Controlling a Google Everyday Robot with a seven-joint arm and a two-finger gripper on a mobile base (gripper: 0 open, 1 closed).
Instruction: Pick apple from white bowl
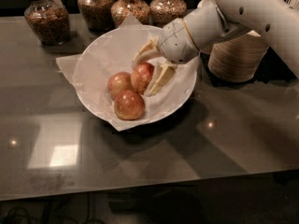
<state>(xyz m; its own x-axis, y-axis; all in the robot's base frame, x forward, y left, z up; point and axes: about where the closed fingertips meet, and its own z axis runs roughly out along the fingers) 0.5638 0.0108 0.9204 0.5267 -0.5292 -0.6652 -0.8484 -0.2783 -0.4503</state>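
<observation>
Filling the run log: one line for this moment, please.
phase: lift | gripper: inside white bowl, at apple | apple: between the fingers

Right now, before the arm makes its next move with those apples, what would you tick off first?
1. Gripper is down inside the white bowl, at the apple: ok.
2. It is at the deepest red one: ok.
3. Firm hold on it: cannot tell.
4. Neighbours apart from it: not ok; the paler apple lies against it and the front apple sits close.
5. Jars behind the bowl stand away from the gripper: ok.
</observation>
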